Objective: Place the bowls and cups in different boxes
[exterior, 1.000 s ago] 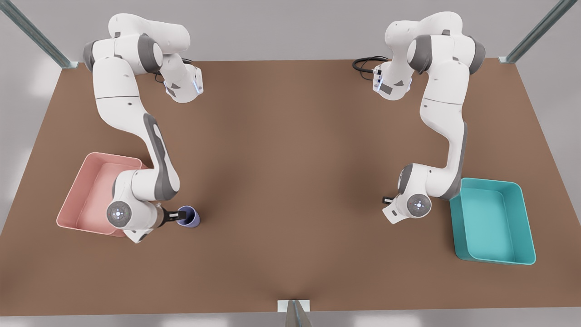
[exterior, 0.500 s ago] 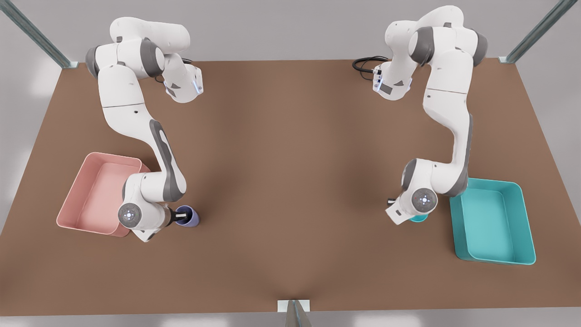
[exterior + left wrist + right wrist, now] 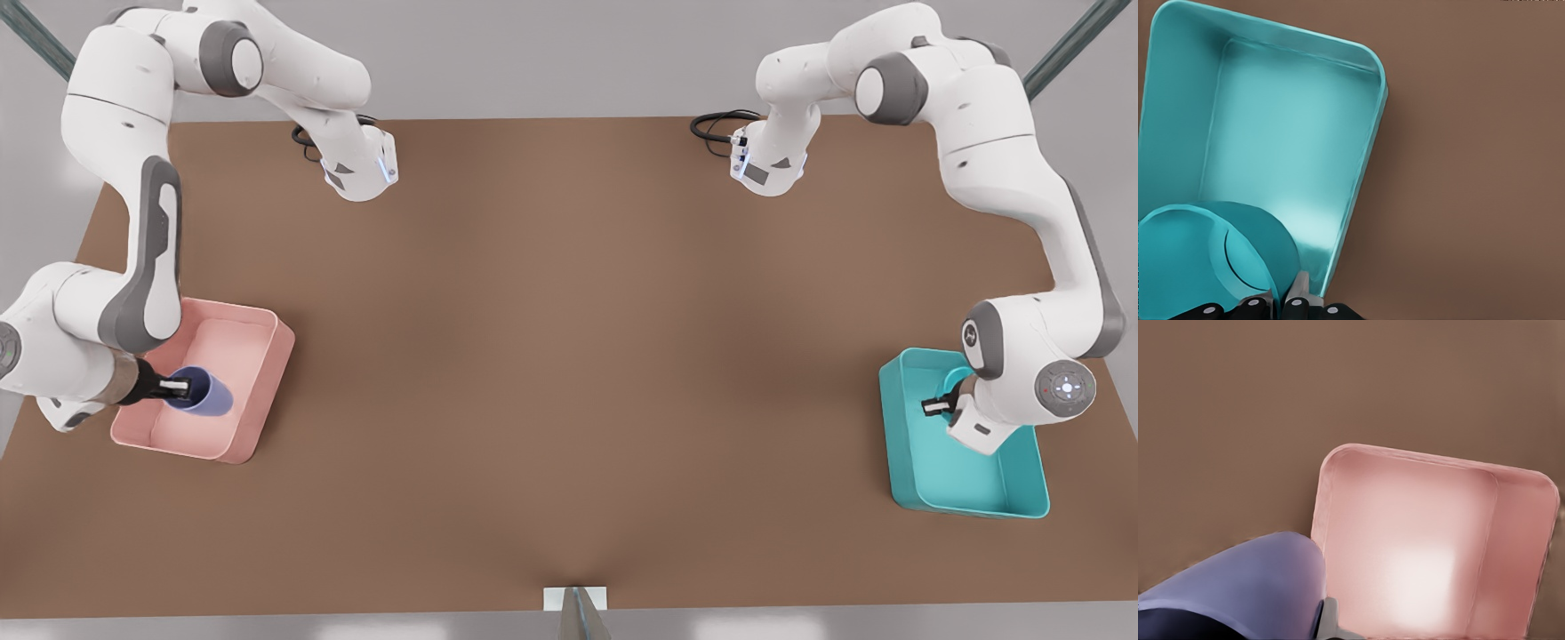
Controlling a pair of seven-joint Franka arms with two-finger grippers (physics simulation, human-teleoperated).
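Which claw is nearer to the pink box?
The right claw: it holds the lavender cup over the pink box. The left claw holds the teal bowl over the teal box.

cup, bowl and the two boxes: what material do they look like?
All look like plain moulded plastic, though a render leaves it open. Cup: lavender-blue, matte. Bowl: teal, thin-walled. Pink box and teal box: rounded corners, soft sheen on their floors.

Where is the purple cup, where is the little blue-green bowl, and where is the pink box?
purple cup (image 3: 206,394), front view, on its side wall.
little blue-green bowl (image 3: 1211,250), left wrist view, on its inside.
pink box (image 3: 274,360), front view, on the wall nearest the table's middle.
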